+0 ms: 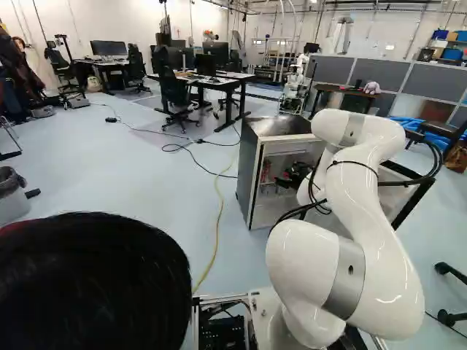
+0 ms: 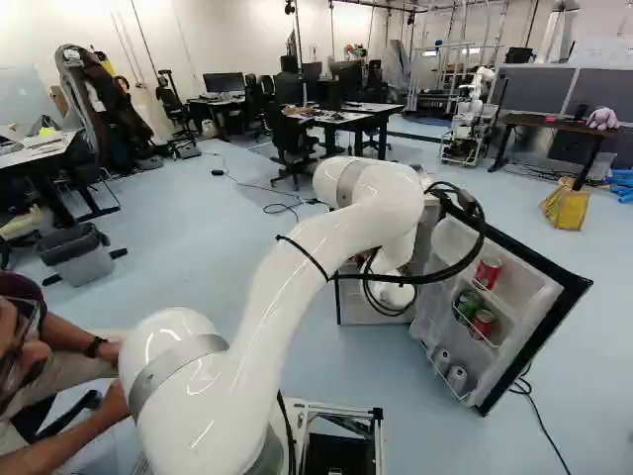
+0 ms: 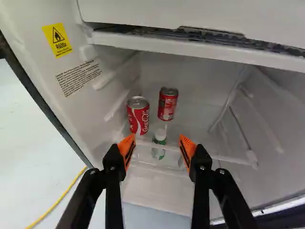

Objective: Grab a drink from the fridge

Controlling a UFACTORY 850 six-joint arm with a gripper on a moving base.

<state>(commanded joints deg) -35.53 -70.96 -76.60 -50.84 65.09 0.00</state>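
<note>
In the left base view my gripper (image 1: 293,175) is at the front of the small fridge (image 1: 248,171). In the wrist view the gripper (image 3: 157,144) stands open, facing the white interior, with nothing gripped. Two red cans stand inside, ahead of the fingers: one nearer (image 3: 138,115), the other (image 3: 167,103) deeper in. A small clear and green bottle with a white cap (image 3: 159,136) shows low between the two fingertips, farther in. More cans sit in the open door (image 2: 574,287), among them a red can (image 2: 487,272) and a green one (image 2: 467,305).
A white compartment front (image 3: 200,16) spans the cavity above the cans. The fridge's side wall (image 3: 52,81) stands beside the gripper, and the opened door juts towards the base. A yellow cable (image 1: 217,226) lies on the floor. Another robot (image 2: 470,119) stands farther back.
</note>
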